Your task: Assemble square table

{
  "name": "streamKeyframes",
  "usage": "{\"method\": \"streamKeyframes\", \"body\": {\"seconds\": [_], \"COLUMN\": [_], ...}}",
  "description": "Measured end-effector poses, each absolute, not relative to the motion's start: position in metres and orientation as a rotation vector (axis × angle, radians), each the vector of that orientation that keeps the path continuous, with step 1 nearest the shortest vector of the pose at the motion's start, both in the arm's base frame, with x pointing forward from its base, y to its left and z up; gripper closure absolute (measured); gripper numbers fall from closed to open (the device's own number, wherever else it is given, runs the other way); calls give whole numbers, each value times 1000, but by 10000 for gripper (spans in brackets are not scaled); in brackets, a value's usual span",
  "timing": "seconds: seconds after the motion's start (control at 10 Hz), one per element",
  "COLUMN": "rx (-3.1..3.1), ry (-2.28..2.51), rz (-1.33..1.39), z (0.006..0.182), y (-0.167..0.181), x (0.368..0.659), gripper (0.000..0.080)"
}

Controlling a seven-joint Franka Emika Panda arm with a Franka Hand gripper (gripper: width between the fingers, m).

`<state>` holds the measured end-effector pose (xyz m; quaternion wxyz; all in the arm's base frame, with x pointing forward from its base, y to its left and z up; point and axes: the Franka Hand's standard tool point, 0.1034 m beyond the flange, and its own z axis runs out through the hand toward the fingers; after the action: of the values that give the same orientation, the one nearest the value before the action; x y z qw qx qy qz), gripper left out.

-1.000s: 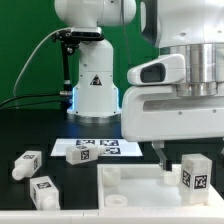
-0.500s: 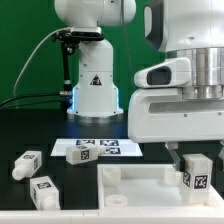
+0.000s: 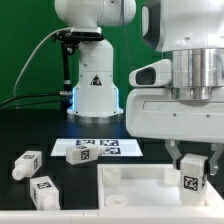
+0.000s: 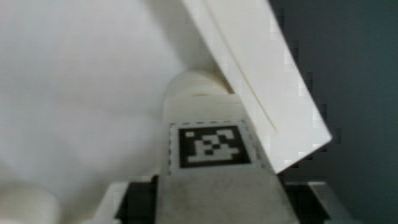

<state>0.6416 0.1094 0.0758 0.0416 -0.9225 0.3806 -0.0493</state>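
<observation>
The white square tabletop (image 3: 135,181) lies underside up at the front of the table. My gripper (image 3: 193,170) is shut on a white leg (image 3: 193,180) with a black-and-white tag and holds it upright over the tabletop's corner on the exterior view's right. In the wrist view the leg (image 4: 214,140) sits between my fingers (image 4: 135,205), its far end at the tabletop's rim (image 4: 267,70). I cannot tell whether the leg touches the tabletop. Three more tagged legs (image 3: 27,164) (image 3: 43,190) lie loose on the exterior view's left.
The marker board (image 3: 95,150) lies flat behind the tabletop. The large white robot base (image 3: 95,90) with a triangle mark stands behind it, with a black cable along its left side. A green wall closes the back.
My gripper has turned a little at the wrist and the held leg has turned in place at the tabletop's corner. The loose legs and tabletop have not moved.
</observation>
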Motion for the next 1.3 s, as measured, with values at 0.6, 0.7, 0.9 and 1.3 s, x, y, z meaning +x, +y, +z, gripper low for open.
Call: {"method": "streamKeyframes", "body": {"seconds": [0.6, 0.7, 0.9, 1.3], "rx": [-2206, -2222, -2586, -2843], "ry": [2027, 2013, 1538, 1006], "rz": [-30, -31, -53, -64], "z": [72, 72, 75, 77], "y": [119, 119, 110, 108], "x": [639, 638, 640, 640], "gripper": [398, 242, 170, 151]}}
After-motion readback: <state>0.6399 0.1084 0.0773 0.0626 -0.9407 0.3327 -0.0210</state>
